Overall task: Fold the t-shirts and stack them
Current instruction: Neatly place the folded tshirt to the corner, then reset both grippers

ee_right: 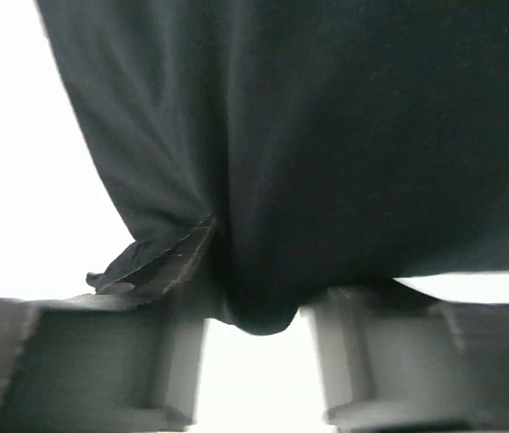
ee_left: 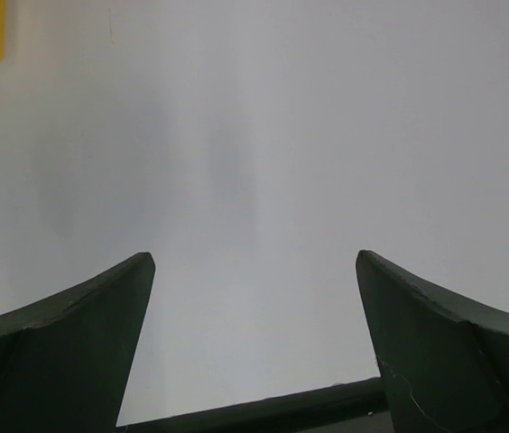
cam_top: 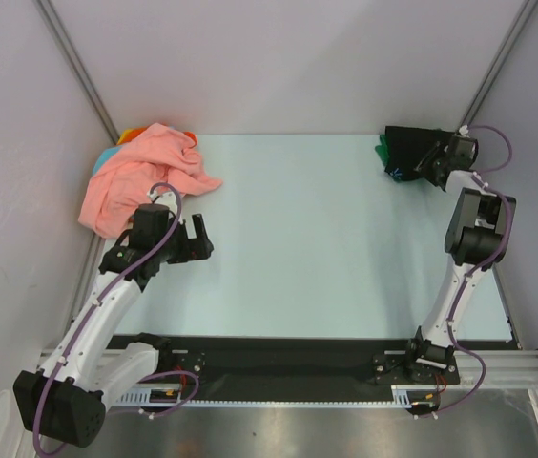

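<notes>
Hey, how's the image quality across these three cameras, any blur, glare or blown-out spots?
Top external: sharp and evenly lit, only soft shadows on the table. Left wrist: the open left gripper looks dark against a washed-out pale background. Right wrist: the black t-shirt between the right gripper's opening fingers is fairly sharp, the fingers are soft with close-range blur, and the background is blown white.

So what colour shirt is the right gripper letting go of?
Black; right wrist view shows the shirt best, between the right gripper's opening fingers.
</notes>
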